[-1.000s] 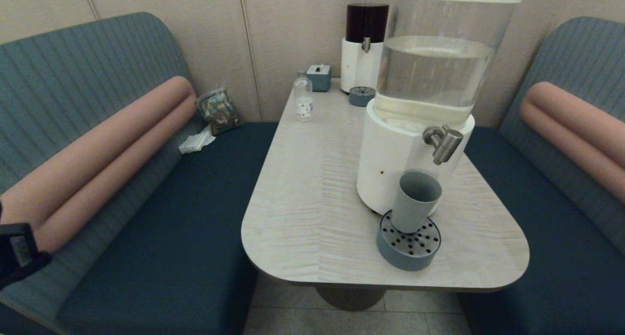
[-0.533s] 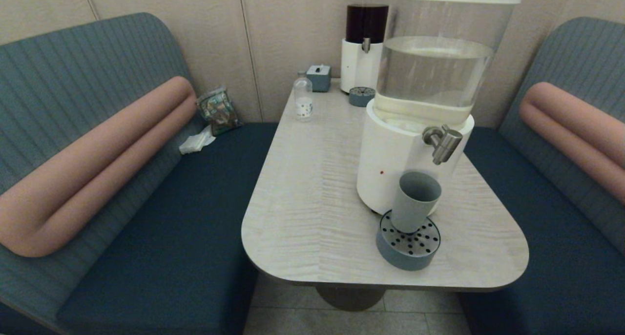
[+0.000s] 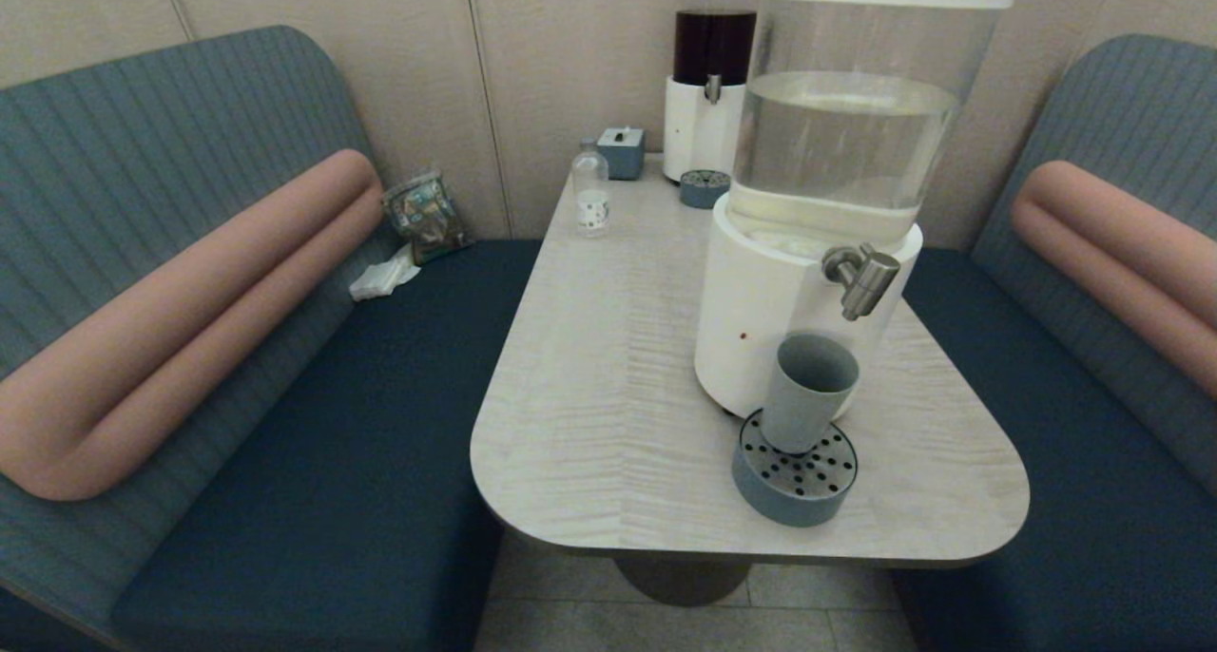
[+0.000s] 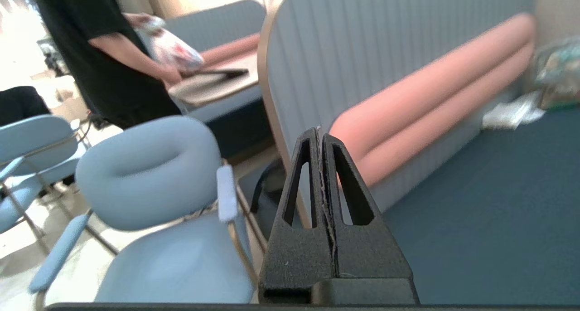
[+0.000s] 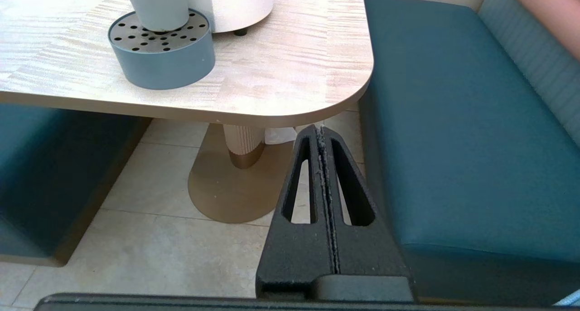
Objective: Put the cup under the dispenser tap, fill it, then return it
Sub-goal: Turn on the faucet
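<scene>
The left gripper (image 4: 321,134), fingers pressed together and empty, points at the bench (image 4: 476,202). On the tabletop (image 3: 589,367) a small bottle (image 3: 589,192) stands far back; the cup (image 3: 806,393) sits on the drip tray (image 3: 795,473) below the dispenser tap (image 3: 863,279). The right gripper (image 5: 321,132), fingers closed, hangs below the tabletop edge.

a grey-blue cup (image 3: 808,393) stands on a blue-grey drip tray (image 3: 795,469) with a dotted steel top, beside my white-based dispenser (image 3: 775,324) and its brushed-steel tap (image 3: 863,277) — pale wood-grain table (image 3: 608,367), dark teal seats (image 3: 314,462), salmon-pink bolsters (image 3: 181,329); my grippers — both black.
</scene>
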